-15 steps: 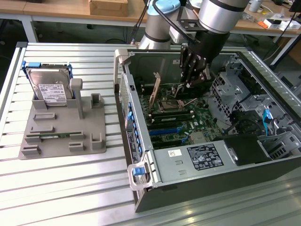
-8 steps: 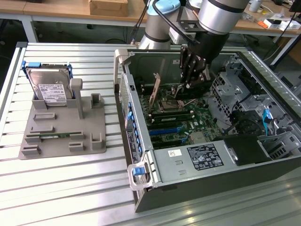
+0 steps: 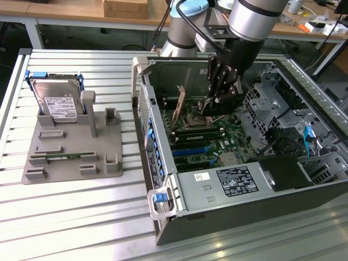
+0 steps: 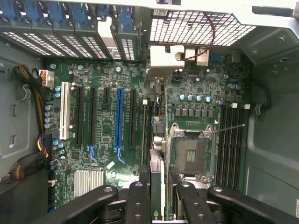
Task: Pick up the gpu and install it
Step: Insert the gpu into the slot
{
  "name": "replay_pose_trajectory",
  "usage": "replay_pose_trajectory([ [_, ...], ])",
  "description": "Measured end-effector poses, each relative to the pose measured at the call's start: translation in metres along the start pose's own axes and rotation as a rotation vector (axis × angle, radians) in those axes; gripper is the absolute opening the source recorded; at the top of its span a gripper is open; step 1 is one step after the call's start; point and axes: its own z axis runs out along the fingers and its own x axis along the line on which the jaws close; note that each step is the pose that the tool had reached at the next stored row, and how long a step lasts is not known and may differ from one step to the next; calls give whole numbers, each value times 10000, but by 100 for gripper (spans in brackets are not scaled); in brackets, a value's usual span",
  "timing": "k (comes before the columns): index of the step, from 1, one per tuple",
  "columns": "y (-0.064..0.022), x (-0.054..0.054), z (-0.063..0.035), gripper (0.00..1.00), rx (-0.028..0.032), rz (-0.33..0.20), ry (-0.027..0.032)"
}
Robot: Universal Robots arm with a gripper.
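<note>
One flat green gpu card (image 4: 158,186) is gripped edge-on between the black gripper's (image 4: 159,196) two fingers, above one green motherboard (image 4: 112,121).

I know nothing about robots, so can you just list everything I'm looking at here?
table: one, silver slats, under everything
computer case: one, grey, open, the exterior view's right
motherboard: one, green, inside the case
holder: one, grey, the exterior view's left
hard drive: one, silver, white label, upright in the holder
memory stick: one, green, lying in the holder
gpu: one, seen edge-on, over the motherboard
robot arm: one, silver, reaching into the case
end effector: one, black, shut on the gpu
</note>
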Motion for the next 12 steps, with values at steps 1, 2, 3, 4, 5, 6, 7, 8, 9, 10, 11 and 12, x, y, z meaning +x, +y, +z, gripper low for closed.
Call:
replay_pose_trajectory([
  [1, 2, 0, 8, 27, 0, 1, 10],
  [2, 3, 0, 13, 27, -1, 0, 15],
  [3, 7, 0, 17, 27, -1, 1, 16],
  [4, 9, 0, 19, 27, 0, 1, 15],
  [5, 14, 0, 23, 27, 0, 2, 15],
  [6, 25, -1, 31, 27, 0, 1, 14],
  [7, 32, -1, 35, 27, -1, 1, 16],
  [8, 39, -1, 40, 27, 0, 1, 15],
  [9, 45, -1, 45, 27, -1, 1, 15],
  [10, 55, -2, 52, 27, 0, 1, 17],
  [11, 63, -1, 58, 27, -1, 1, 18],
  [12, 66, 2, 65, 27, -1, 0, 19],
])
